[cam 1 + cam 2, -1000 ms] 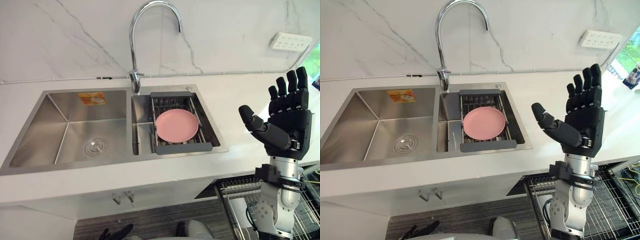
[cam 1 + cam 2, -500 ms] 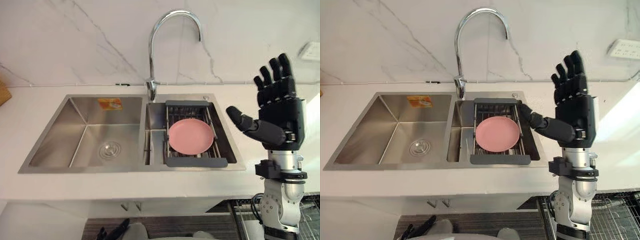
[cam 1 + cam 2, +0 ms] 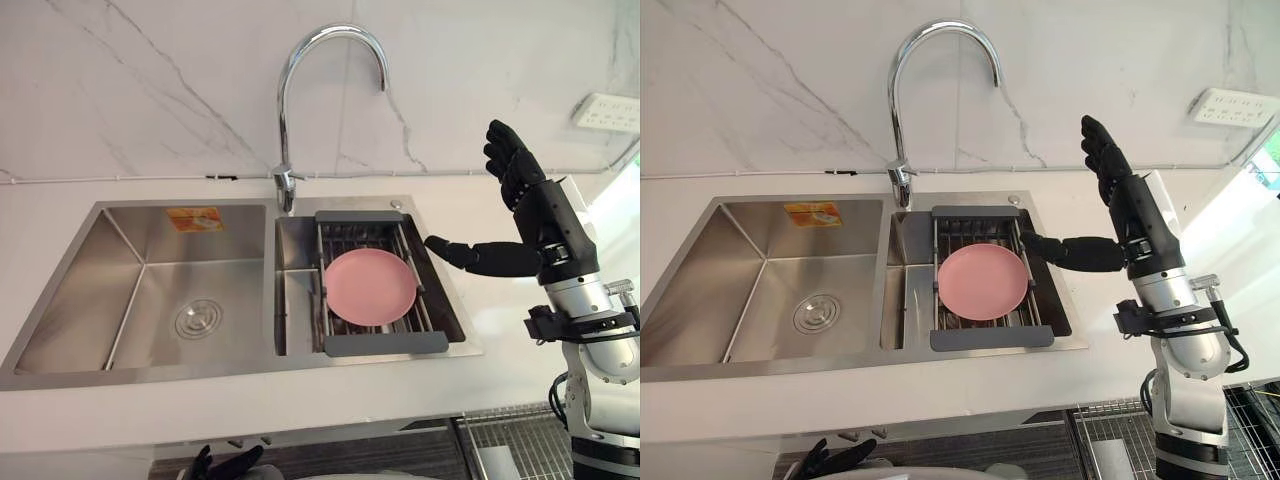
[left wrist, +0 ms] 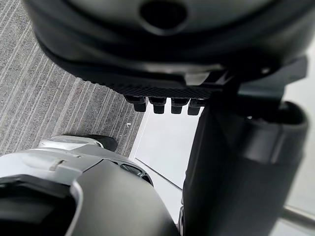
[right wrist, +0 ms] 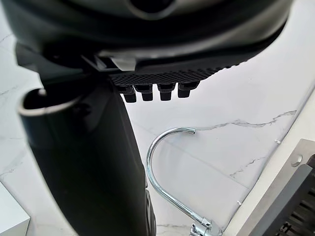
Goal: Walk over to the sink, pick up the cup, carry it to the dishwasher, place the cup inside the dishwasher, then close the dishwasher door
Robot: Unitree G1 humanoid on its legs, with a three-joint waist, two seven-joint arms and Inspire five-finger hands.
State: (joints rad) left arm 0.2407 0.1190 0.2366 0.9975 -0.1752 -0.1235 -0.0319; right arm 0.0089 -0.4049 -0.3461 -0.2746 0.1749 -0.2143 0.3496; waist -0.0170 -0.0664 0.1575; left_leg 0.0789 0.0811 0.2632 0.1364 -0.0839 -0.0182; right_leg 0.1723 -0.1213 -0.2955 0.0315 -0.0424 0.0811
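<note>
Right of the sink (image 3: 90,300), right hand (image 3: 545,228) spread open, left hand (image 3: 226,466) relaxed, cut off low.

A white marble wall with grey veins (image 3: 150,80) rises behind a white countertop (image 3: 300,395). A white wall socket (image 3: 603,110) sits far right; grey ribbed floor (image 4: 44,88) lies below.

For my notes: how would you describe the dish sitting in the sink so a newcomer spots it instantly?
Start at the steel double sink set in the white counter, below the arched tap. Its right basin holds a grey-framed wire rack, and the plate lies flat on that rack. It is the one round, pink thing among steel and grey.
</note>
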